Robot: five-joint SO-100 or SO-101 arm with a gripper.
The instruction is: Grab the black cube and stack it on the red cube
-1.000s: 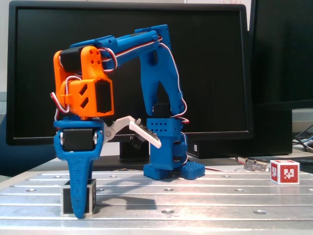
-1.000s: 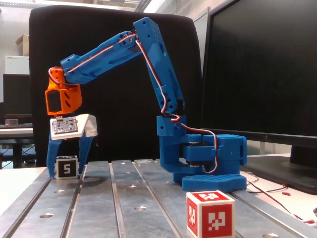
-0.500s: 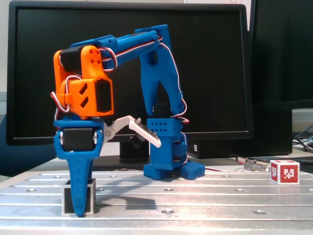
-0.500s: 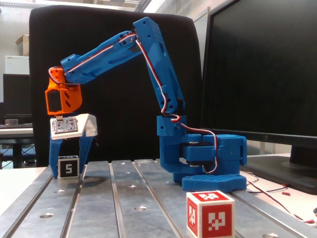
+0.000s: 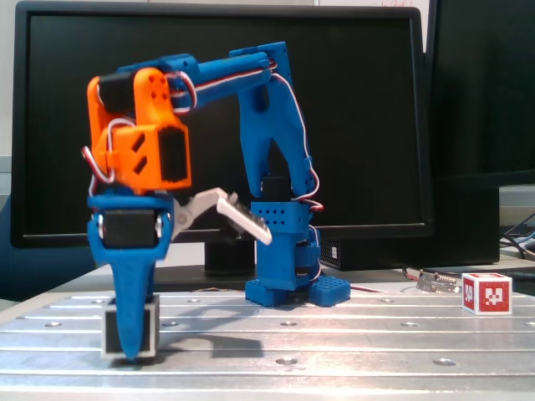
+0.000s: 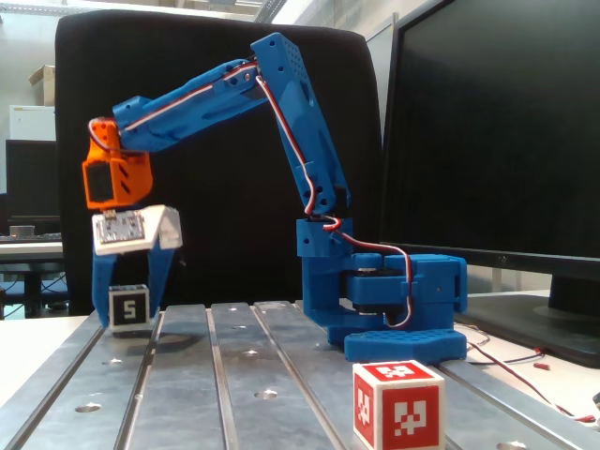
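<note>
- Gripping the black cube (image 6: 129, 307), the pincer (image 6: 127, 314) has a finger on each side, clamped on it at the far left of the worktop (image 6: 281, 375), just clear of the surface.
- Looks light, rigid, smooth-faced, so probably a bit slippy; flat opposite sides are the place to squeeze.
- Red cube (image 5: 486, 293) sits well apart, far right.

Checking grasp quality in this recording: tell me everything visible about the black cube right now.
The black cube is small, with white-edged black faces; a white "5" faces the camera in one fixed view. It sits upright between the blue fingers of the gripper, which clamp its sides. In the other fixed view one finger covers its middle. It appears slightly off the grooved metal table, a shadow beneath it. The red cube stands far away.
</note>
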